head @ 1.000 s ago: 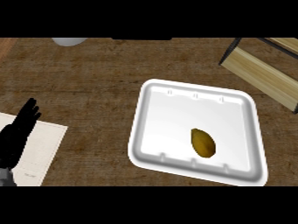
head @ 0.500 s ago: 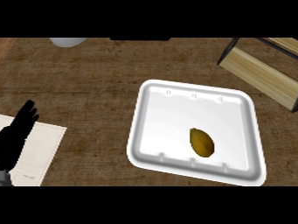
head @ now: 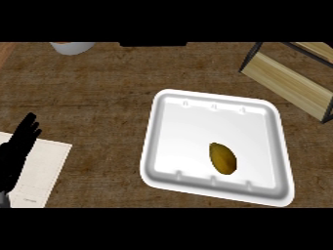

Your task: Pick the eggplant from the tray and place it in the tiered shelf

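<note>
Only one view is given, the head view, and little in it has changed over the last second. The left hand [head: 16, 151] at the lower left of the frame has slid slightly down and left along the white paper sheet [head: 43, 168]; its dark fingers remain straight and open, pointing toward the upper right, holding nothing. The right hand does not show anywhere. The eggplant [head: 223, 157], a small yellow-brown oval, lies where it lay a second ago, in the lower right part of the white tray [head: 170, 146], which sits in the middle-right of the frame on the brown tabletop [head: 104, 88]. The tiered shelf [head: 299, 78], a dark wire frame with a pale wooden board, stands at the upper right corner, apart from the tray, and nothing of the eggplant is on it. So the task's thing lies in the tray, not in the shelf, and the one visible hand is well apart from it; I judge that the shift brings no grasp nearer.
</note>
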`<state>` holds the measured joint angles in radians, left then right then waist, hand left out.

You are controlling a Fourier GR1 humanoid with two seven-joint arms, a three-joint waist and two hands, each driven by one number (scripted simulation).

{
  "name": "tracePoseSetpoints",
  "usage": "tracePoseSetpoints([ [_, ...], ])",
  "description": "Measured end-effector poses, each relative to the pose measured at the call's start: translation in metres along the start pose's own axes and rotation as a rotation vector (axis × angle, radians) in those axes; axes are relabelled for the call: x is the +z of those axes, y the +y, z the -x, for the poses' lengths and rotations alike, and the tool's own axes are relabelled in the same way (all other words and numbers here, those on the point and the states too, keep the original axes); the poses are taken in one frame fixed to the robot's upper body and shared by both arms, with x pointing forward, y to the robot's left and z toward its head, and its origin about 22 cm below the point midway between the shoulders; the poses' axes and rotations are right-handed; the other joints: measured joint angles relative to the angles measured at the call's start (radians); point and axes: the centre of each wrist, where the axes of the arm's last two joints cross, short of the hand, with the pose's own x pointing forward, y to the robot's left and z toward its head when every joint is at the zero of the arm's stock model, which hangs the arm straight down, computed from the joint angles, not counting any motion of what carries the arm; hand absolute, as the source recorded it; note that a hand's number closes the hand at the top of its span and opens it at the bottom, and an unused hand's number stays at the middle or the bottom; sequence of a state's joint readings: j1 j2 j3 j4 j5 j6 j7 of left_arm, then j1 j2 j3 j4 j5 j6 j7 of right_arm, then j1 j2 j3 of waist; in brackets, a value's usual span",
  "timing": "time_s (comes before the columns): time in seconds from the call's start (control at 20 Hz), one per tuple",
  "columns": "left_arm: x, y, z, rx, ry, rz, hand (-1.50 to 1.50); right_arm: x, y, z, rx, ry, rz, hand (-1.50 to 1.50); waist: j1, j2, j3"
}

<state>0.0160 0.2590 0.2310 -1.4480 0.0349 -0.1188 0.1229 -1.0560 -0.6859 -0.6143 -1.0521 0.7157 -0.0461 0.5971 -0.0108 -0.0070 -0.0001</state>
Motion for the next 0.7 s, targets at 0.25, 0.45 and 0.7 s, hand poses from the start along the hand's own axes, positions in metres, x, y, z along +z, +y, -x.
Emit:
tracePoseSetpoints([
  [0.25,0.005,0.004,0.005,0.002,0.009,-0.017,0.00,0.011,-0.069,-0.009,-0.050,0.001,0.062,-1.50,-0.013,-0.005,-0.001],
  [0.45,0.008,0.009,0.010,0.004,0.020,-0.033,0.00,0.028,-0.131,-0.010,-0.039,0.030,0.114,-1.50,-0.032,-0.009,-0.001],
  [0.7,0.013,0.012,0.013,0.006,0.027,-0.053,0.00,0.055,-0.209,-0.004,-0.012,0.040,0.124,-1.50,-0.050,-0.014,0.000],
])
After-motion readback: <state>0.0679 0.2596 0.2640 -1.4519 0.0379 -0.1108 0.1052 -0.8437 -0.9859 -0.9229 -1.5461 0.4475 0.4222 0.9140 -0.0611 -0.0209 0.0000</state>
